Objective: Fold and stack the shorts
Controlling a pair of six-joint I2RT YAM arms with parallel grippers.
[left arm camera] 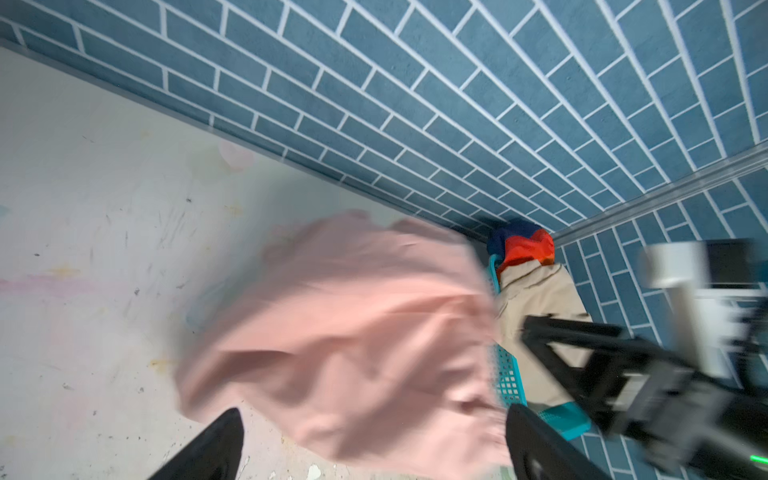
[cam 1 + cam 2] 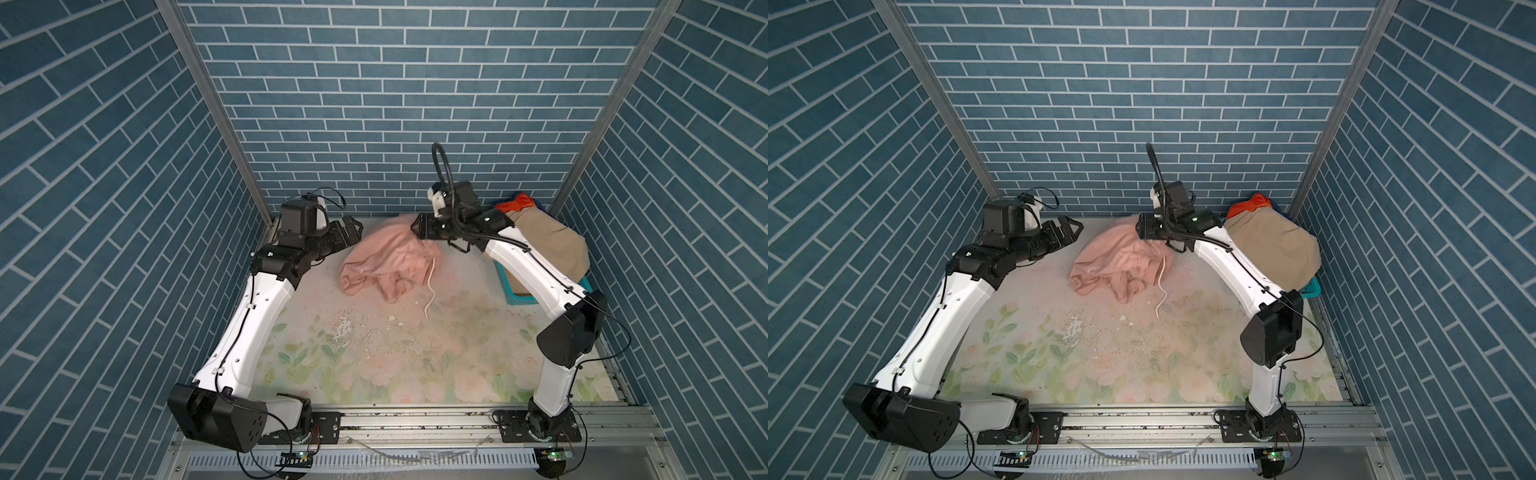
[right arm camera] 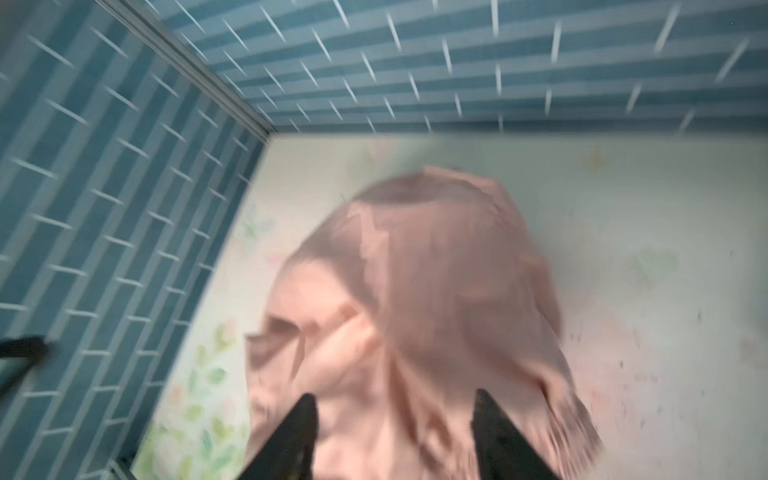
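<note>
Right gripper (image 3: 395, 397), jaws standing apart, is hanging over crumpled pale pink shorts (image 2: 382, 266) dropping toward the table (image 2: 415, 357) near the back wall; left gripper (image 2: 353, 232) is hovering open-jawed beside. Limp, light cloth, the elastic waistband likely offering the surest hold.

The bench carries three soft fabric shorts, namely one crumpled pale pink pair (image 2: 382, 262), one beige pair (image 2: 552, 245) and one shiny red-and-blue pair (image 2: 515, 204), plus one teal perforated plastic basket (image 2: 517, 302) and two white-and-black robot arms, the left arm (image 2: 249, 320) and the right arm (image 2: 523, 262).
</note>
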